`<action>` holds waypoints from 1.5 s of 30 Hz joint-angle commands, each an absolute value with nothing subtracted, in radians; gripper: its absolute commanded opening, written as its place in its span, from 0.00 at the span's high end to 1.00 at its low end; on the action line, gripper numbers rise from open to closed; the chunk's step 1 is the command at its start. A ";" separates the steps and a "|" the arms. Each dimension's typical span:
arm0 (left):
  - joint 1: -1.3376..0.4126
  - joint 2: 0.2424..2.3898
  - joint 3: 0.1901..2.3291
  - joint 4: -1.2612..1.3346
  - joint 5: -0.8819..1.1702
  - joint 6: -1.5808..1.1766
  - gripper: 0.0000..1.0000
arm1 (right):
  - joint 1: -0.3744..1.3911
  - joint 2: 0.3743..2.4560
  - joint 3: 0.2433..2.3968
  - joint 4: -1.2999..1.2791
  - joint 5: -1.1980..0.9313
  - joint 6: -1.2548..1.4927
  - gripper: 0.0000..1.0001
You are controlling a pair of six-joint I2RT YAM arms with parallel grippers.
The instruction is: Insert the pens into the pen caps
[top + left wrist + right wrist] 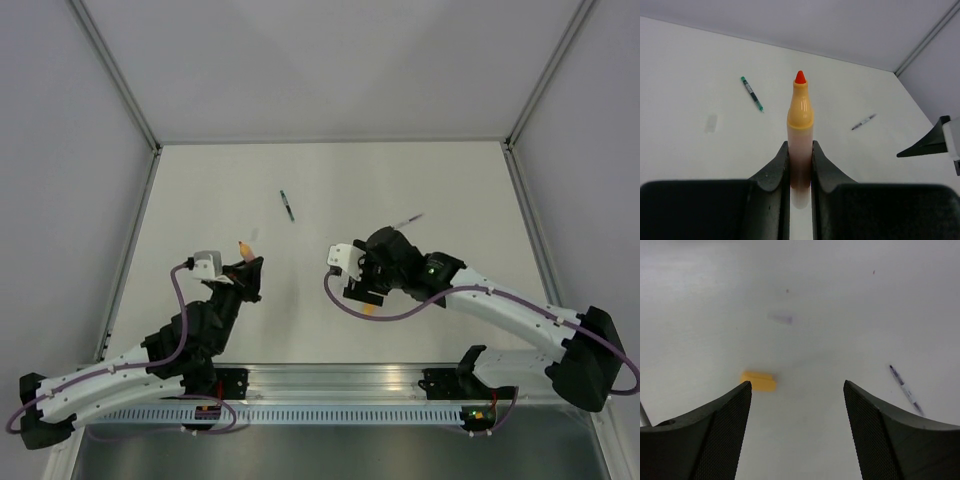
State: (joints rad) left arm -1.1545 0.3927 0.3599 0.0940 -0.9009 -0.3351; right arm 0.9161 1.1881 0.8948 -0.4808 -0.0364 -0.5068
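My left gripper is shut on the thicker orange pen, which points forward with its red tip bare; the pen also shows in the top view. My right gripper is open and empty, low over the table. The stubby orange-yellow cap lies just ahead of its left finger, and shows by the gripper in the top view. The teal-green pen lies mid-table, also in the left wrist view. The thin grey-white pen lies beyond the right gripper.
A faint, small translucent piece lies on the table beyond the held pen; I cannot tell what it is. The right arm's wrist shows at the right edge of the left wrist view. The table's far wall and metal posts border the white surface.
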 commanded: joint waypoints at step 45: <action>-1.158 0.259 0.367 0.009 -1.023 -0.423 0.98 | 0.752 1.577 0.856 -0.526 -0.359 -0.977 0.31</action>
State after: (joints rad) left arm -1.1545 0.2672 0.3595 0.0010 -0.9955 -0.4068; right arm 0.7437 1.5749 0.8555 -0.5377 -0.2939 -0.9649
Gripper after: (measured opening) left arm 0.187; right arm 0.690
